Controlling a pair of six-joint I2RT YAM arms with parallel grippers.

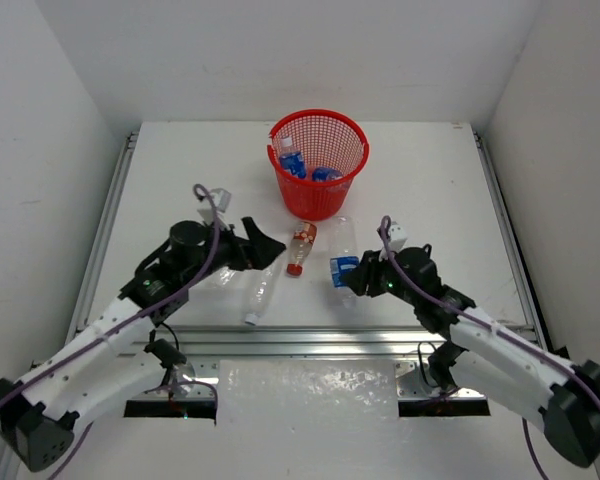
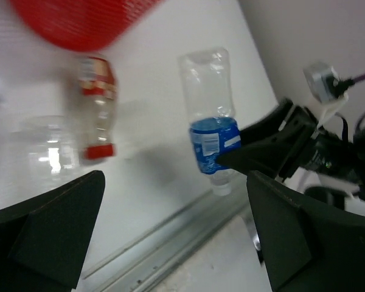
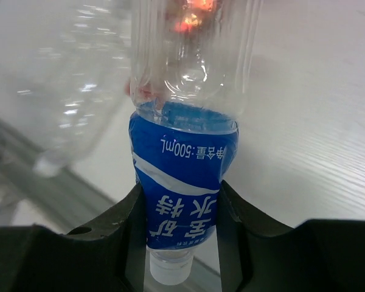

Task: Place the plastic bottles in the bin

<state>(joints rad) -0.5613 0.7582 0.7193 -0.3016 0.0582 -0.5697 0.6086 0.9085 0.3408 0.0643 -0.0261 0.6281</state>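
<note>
Seen from above, a round red plastic mesh basket stands at 12 o'clock on a white table, with 2 clear blue-labelled plastic bottles lying inside it. The right arm stretches from its base at 5 o'clock toward 10 o'clock, wrist low over the table. The right gripper is clenched on the labelled neck end of a third clear blue-labelled bottle, whose white cap points toward 6 o'clock and whose bare base points toward the basket. The left arm reaches from 7 o'clock toward 1 o'clock, then bends so the left gripper faces 3 o'clock. Its fingers are spread wide and grasp nothing. Just beside it, at its 3 o'clock, a clear bottle with a red-orange label and red cap lies on the table. An unlabelled clear bottle with a white cap lies at the left gripper's 6 o'clock.
</note>
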